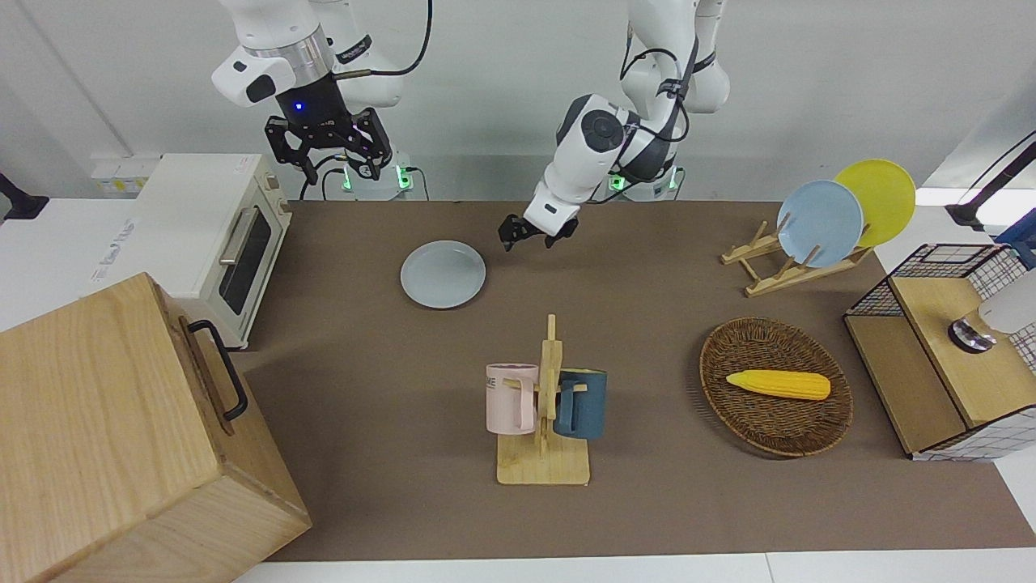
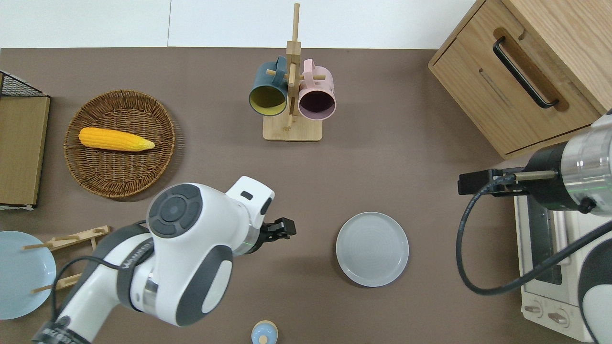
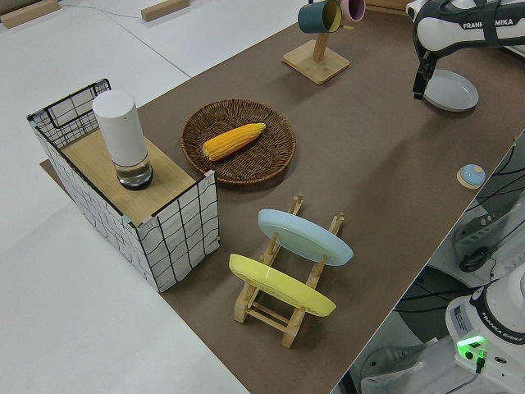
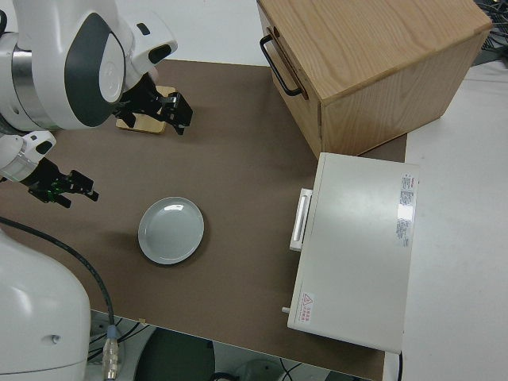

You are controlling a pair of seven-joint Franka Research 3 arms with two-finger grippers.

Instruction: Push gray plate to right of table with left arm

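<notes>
The gray plate (image 1: 443, 274) (image 2: 372, 249) (image 3: 451, 89) (image 4: 171, 230) lies flat on the brown table (image 1: 647, 502), nearer to the robots than the mug rack. My left gripper (image 1: 538, 235) (image 2: 283, 228) (image 3: 420, 82) is over the bare mat beside the plate, toward the left arm's end of the table. A clear gap separates it from the rim. Its two black fingers stand apart with nothing between them. My right gripper (image 1: 328, 162) is parked, its fingers spread.
A mug rack (image 2: 291, 95) holds a teal and a pink mug. Toward the left arm's end are a wicker basket (image 2: 119, 177) with a corn cob, a plate rack (image 1: 789, 263) and a wire crate (image 1: 931, 356). A toaster oven (image 1: 214, 235) and wooden cabinet (image 1: 121, 437) stand at the right arm's end.
</notes>
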